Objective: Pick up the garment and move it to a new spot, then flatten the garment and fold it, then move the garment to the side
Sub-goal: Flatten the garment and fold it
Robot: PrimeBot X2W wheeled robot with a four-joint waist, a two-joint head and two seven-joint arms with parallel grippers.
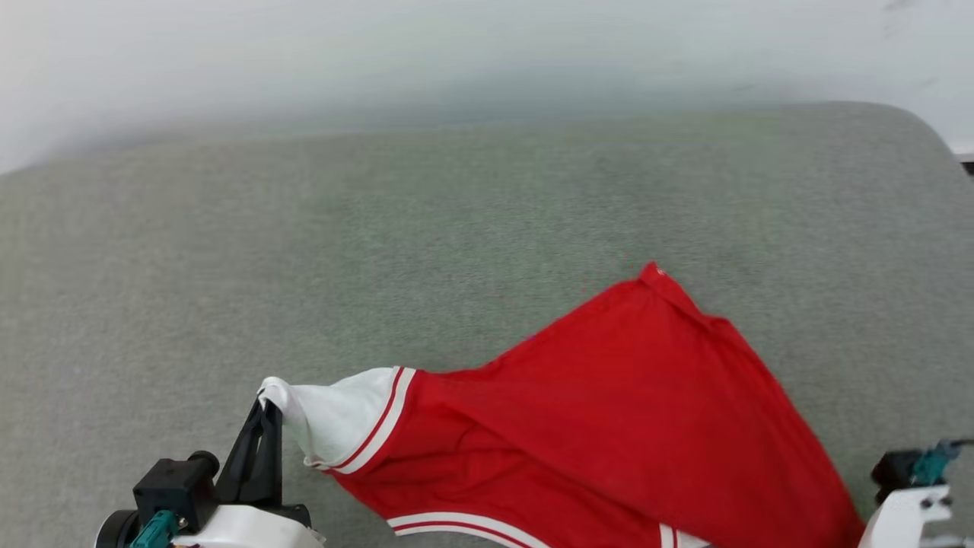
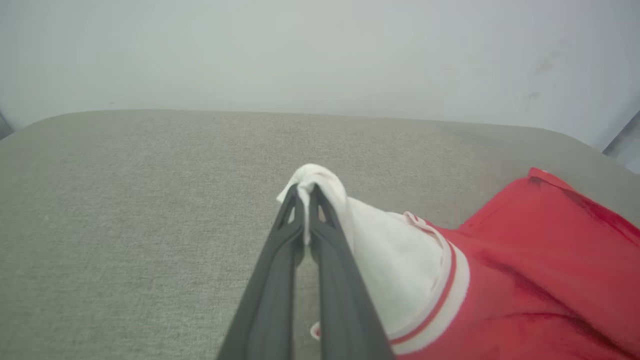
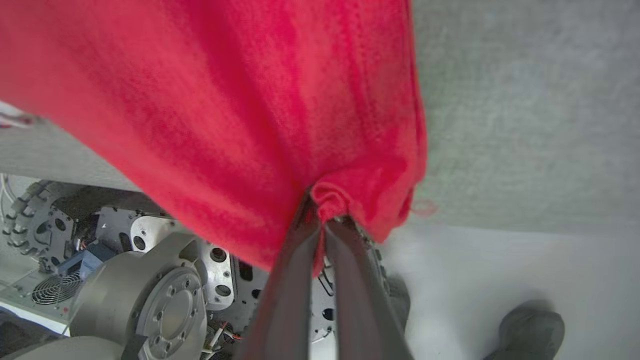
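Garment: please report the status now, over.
Both shut: left end effector on white sleeve, right end effector on red edge; garment hangs between them, far part over grey surface.

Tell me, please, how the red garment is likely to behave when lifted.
Probably floppy: the garment drapes between the left gripper and the right gripper. Likely light, since thin pinches of cloth hold it. It may wrinkle where pinched.

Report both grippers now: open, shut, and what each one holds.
Left gripper: shut, pinching the tip of the garment by its white sleeve.
Right gripper: shut on a bunched edge of the garment's red fabric.
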